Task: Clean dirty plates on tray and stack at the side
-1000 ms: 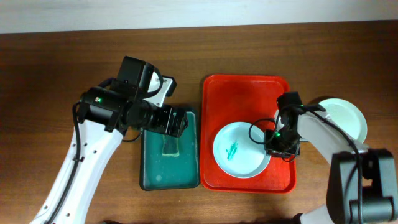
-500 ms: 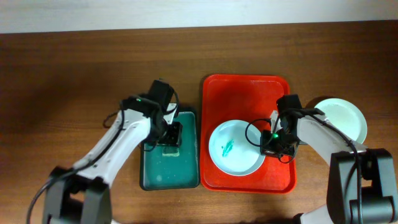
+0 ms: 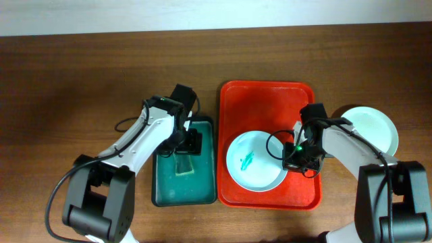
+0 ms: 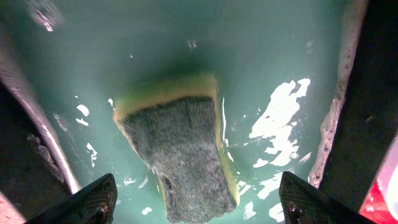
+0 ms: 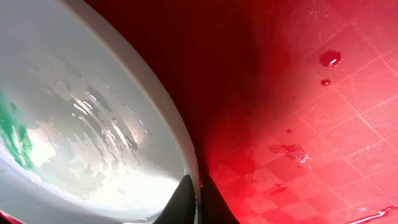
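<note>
- The tabletop [image 3: 67, 81] was dark brown wood with a streaky grain, lit evenly from above.
- Nearest the robot, at about 7 o'clock from the tabletop's middle, lay a dark teal tray [image 3: 169, 192]. Its floor was wet and glinted with white highlights in the left wrist view.
- A sponge [image 4: 180, 155], yellow with a dark grey scouring face, lay flat in that tray towards its 12 o'clock end.
- The left end effector [image 4: 199, 202] hung over the sponge with its fingers spread wide, one on either side, gripping nothing.
- At about 4 o'clock lay the red tray [image 3: 270, 98]. Its floor had a fine grid pattern and carried scattered droplets and a wet patch.
- The smeared plate [image 3: 263, 174] sat on the red tray's near half, towards the tray's 9 o'clock side. It had a small teal mark near its centre and a film of water across it.
- The right end effector [image 5: 198, 196] was pinched closed on that plate's rim, at the plate's 3 o'clock edge.
- A second plate [image 3: 374, 128], pale mint, rested on the bare wood at 3 o'clock, off the red tray and partly hidden by the right arm.
- Farthest off, along the 12 o'clock edge, a pale wall [image 3: 202, 13] ran behind the tabletop.
</note>
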### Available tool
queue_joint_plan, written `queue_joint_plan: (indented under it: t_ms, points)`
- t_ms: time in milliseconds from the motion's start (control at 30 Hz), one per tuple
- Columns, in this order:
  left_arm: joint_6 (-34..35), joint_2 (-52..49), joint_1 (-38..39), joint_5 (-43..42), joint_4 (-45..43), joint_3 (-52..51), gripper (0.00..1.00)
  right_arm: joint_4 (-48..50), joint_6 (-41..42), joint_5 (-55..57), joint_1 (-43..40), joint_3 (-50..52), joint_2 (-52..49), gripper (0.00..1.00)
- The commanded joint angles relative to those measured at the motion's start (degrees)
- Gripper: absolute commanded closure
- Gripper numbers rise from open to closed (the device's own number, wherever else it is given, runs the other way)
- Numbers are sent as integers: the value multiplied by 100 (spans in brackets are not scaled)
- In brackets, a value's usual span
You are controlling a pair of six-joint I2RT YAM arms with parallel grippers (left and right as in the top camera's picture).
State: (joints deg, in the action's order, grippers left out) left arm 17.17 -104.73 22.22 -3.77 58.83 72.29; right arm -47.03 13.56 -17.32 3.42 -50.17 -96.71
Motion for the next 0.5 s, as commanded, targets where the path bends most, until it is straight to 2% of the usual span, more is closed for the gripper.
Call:
queue_joint_plan:
  t_ms: [0,33,133,167,267,300,333,367,467]
  points:
    - [-26,13,2,658,-426,-190,40,-31,17,273,26,175,-138,95]
    - [-24,-85,4,658,-647,-389,57,-31,17,273,26,175,-138,95]
    - [-4,-330,2,629,-949,-789,84,-28,17,273,26,175,-138,95]
    - [-7,-402,2,599,-935,-796,100,-28,17,273,26,175,-138,95]
    - [-9,-367,0,389,-752,-415,100,-35,17,271,26,175,-138,95]
    - [-9,-356,0,332,-562,-125,68,-55,17,271,26,175,-138,95]
    - [-11,-352,0,341,-186,332,43,-79,17,271,26,175,-138,95]
    - [-15,-352,0,358,118,667,32,-96,17,273,26,175,-138,95]
    - [-28,-352,2,352,1023,1419,18,-94,17,273,26,175,-138,95]
